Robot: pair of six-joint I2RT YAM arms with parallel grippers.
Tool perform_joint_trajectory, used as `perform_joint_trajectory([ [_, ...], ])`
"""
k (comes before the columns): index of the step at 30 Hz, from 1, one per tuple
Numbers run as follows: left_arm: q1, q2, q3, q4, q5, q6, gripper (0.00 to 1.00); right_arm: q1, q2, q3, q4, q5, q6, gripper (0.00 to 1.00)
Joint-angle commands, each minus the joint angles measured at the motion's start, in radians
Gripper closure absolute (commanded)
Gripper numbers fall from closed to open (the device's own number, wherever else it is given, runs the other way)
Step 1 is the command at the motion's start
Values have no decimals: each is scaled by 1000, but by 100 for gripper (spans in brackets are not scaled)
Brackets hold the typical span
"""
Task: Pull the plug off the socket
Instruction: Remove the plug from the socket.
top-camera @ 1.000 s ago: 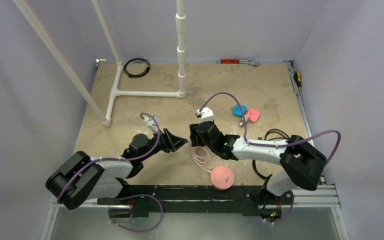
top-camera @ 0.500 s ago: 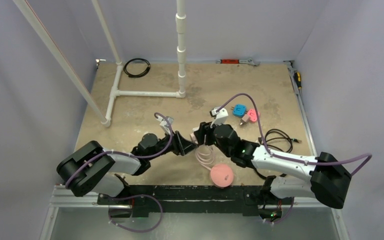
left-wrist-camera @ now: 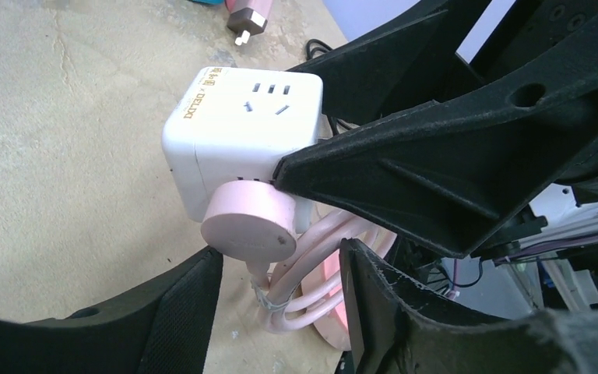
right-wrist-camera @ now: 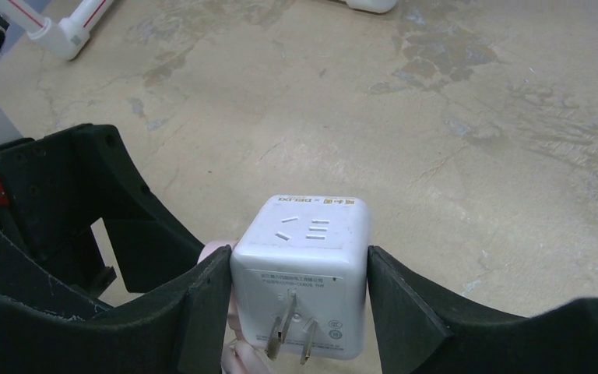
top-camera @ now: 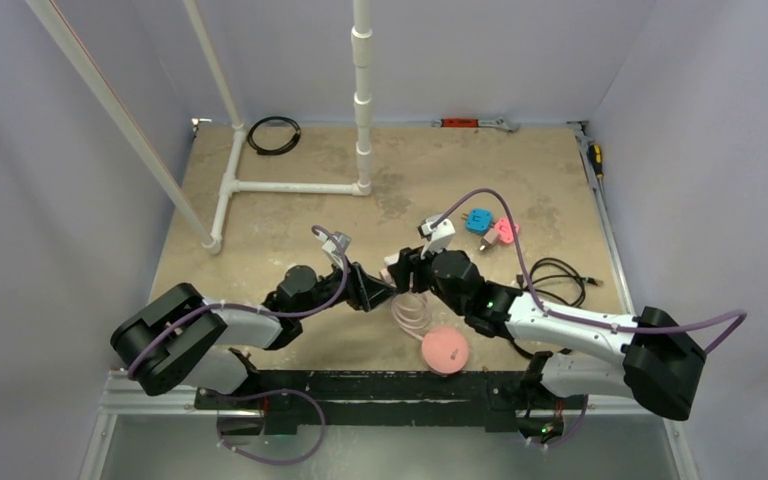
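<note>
A white socket cube [right-wrist-camera: 305, 269] is clamped between my right gripper's [right-wrist-camera: 300, 312] fingers and held above the table; it also shows in the left wrist view [left-wrist-camera: 237, 128]. A round pink plug [left-wrist-camera: 251, 224] sits in the cube's side, and its pink cable [left-wrist-camera: 304, 273] hangs in tied loops down to a pink round disc [top-camera: 445, 351]. My left gripper [left-wrist-camera: 280, 300] is open, with one finger on each side of the cable, just short of the plug. In the top view the left gripper [top-camera: 378, 293] and right gripper [top-camera: 398, 272] meet at the table's middle.
A blue adapter [top-camera: 478, 220] and a pink adapter [top-camera: 505, 231] lie right of the grippers. A black cable [top-camera: 558, 272] lies at the right. A white pipe frame [top-camera: 290, 187] stands at the back left with a black cable coil [top-camera: 273, 134]. Tools lie along the back edge [top-camera: 475, 123].
The right arm swung out to the right, carrying the cube up. The left gripper moved right, up to the plug. Almost nothing has moved in the last half second.
</note>
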Motion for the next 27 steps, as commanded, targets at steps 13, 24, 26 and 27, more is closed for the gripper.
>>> perform_joint_trajectory([
  [13, -3, -54, 38, -50, -58, 101, 42, 5, -61, 4, 61, -136, -86, 100],
  [24, -4, -30, 37, 35, 85, 114, 80, 5, -63, 4, 52, -122, -73, 100],
  [26, -3, -14, 39, 61, 136, 117, 91, 5, -50, -1, 62, -96, -78, 100],
  [27, -4, -8, 36, 77, 156, 117, 97, 5, -43, -2, 62, -75, -80, 100],
])
